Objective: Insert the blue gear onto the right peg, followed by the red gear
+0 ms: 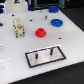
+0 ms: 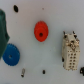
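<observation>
The blue gear (image 1: 57, 22) lies flat on the white table toward the exterior view's right, and it also shows in the wrist view (image 2: 11, 54). The red gear (image 1: 40, 32) sits near the table's middle, apart from the blue one (image 2: 40, 31). Nearer the front stands the black-framed grey plate (image 1: 60, 53) with two thin dark pins; the right peg (image 1: 50, 50) is bare. No gripper shows in the exterior view. A blurred dark teal shape (image 2: 3, 32) at the wrist view's edge looks like part of my gripper, high above the gears; its jaws are hidden.
A beige blocky part (image 1: 19, 26) stands toward the exterior view's left, also seen from the wrist (image 2: 70, 47). Small dark spots (image 1: 28, 19) dot the tabletop. Blue and dark items (image 1: 52, 8) line the far edge.
</observation>
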Controlling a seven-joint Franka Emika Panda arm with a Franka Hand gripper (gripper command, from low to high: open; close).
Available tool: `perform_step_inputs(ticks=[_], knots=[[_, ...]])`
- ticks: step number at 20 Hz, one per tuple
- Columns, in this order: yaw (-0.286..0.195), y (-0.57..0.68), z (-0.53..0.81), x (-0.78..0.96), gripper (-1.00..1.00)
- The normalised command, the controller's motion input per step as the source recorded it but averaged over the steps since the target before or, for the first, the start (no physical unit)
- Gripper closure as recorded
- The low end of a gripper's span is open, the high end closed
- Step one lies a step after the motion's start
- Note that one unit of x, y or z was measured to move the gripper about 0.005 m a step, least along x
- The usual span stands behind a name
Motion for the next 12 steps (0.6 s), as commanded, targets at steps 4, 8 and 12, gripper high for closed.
perform_step_inputs(ticks=[4,8,12], knots=[[0.0,0.51,-0.14,-0.57,-1.0],[0.0,0.51,-0.18,-0.63,-1.0],[0.0,0.5,-0.25,-0.62,-1.0]])
